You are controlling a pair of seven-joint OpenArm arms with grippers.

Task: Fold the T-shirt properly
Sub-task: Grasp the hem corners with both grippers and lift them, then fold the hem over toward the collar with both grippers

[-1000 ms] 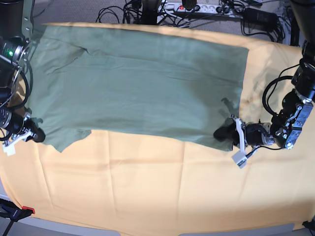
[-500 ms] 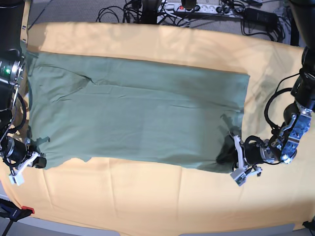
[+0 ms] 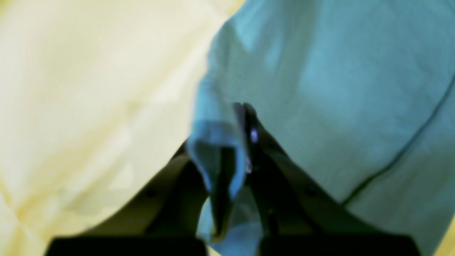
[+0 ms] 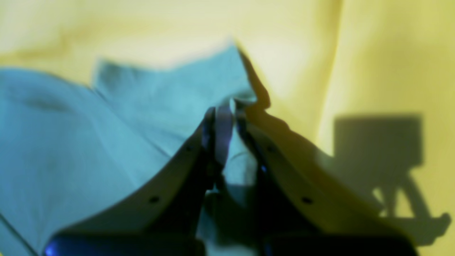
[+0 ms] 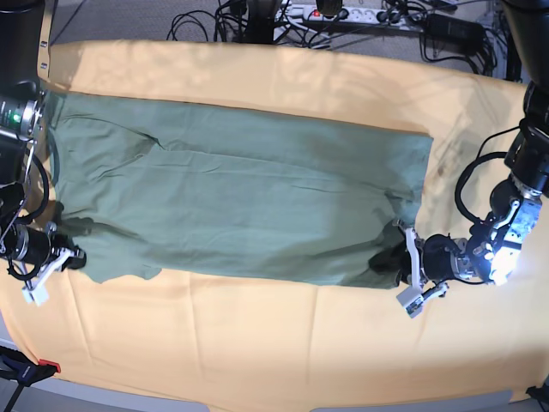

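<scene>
The sage-green T-shirt (image 5: pixel 240 206) lies spread flat on the yellow-orange cloth, with its length running left to right. My left gripper (image 5: pixel 400 268) is at the shirt's front right corner. In the left wrist view the gripper (image 3: pixel 239 113) is shut on a folded bit of the shirt's edge (image 3: pixel 217 149). My right gripper (image 5: pixel 70 257) is at the shirt's front left corner. In the right wrist view the gripper (image 4: pixel 227 108) is shut on the shirt's edge (image 4: pixel 177 96). Both wrist views are blurred.
The yellow-orange cloth (image 5: pixel 257 343) covers the whole table. Cables and a power strip (image 5: pixel 343 12) lie behind the far edge. A red-tipped clamp (image 5: pixel 45 367) sits at the front left corner. The right arm's body (image 5: pixel 17 112) stands at the shirt's left end.
Both grippers pulled the shirt toward the table's front edge, baring yellow cloth behind it. In the last half second they eased back slightly. The shirt's front part hangs slacker near the grippers.
</scene>
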